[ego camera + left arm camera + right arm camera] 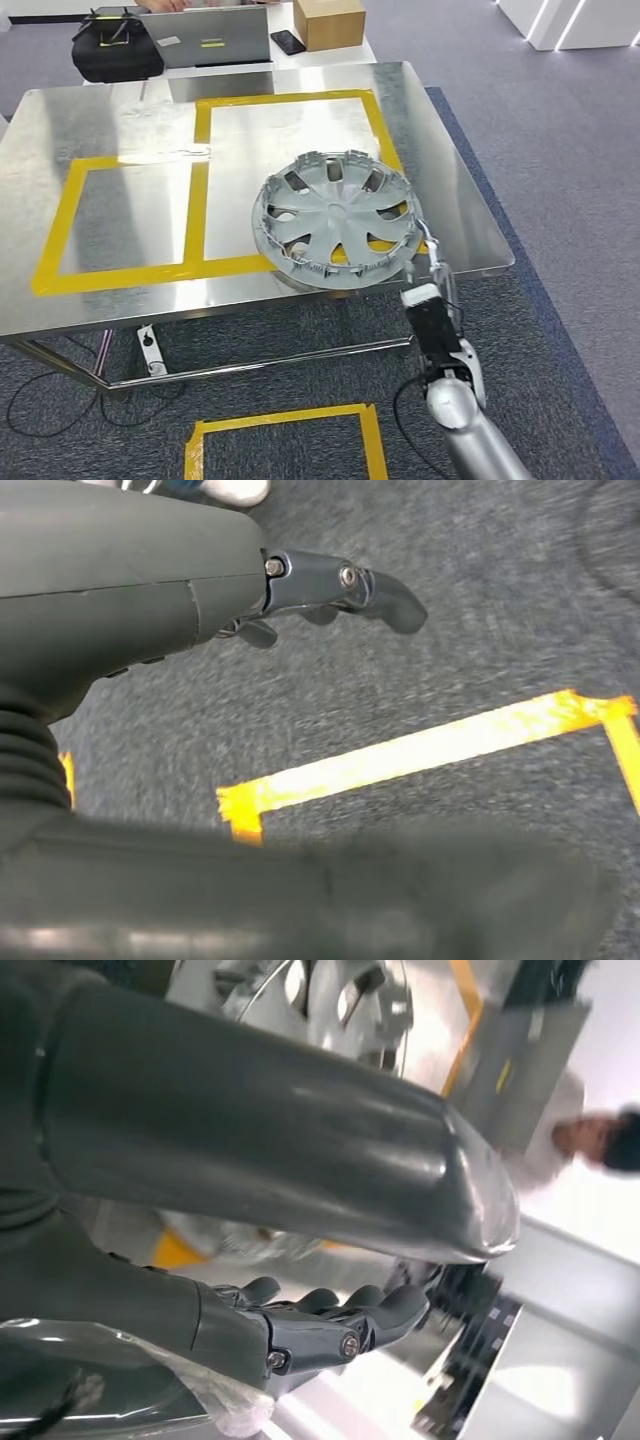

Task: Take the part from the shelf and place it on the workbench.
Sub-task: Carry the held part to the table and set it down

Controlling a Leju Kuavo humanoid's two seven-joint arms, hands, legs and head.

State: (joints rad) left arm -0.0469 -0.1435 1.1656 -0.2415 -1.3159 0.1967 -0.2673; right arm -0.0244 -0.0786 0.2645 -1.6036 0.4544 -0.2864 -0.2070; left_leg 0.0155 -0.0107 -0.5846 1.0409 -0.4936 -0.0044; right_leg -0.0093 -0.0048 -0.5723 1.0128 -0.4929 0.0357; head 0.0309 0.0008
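The part is a silver hubcap [336,220] lying on the metal workbench [113,120] at its front right, across the yellow tape lines, its near edge just past the table's front edge. My right hand [424,262] reaches up from below beside the hubcap's near right rim. In the right wrist view the hubcap lies in the background and the fingers [332,1325] touch nothing. My left hand [226,590] hangs over the grey carpet, fingers stretched out, holding nothing.
Behind the workbench stand a laptop [204,35], a cardboard box [328,20], a phone [287,42] and a black bag [113,45]. A yellow tape square [287,430] marks the carpet at my feet. Cables run under the table. A person [596,1140] is beyond the table.
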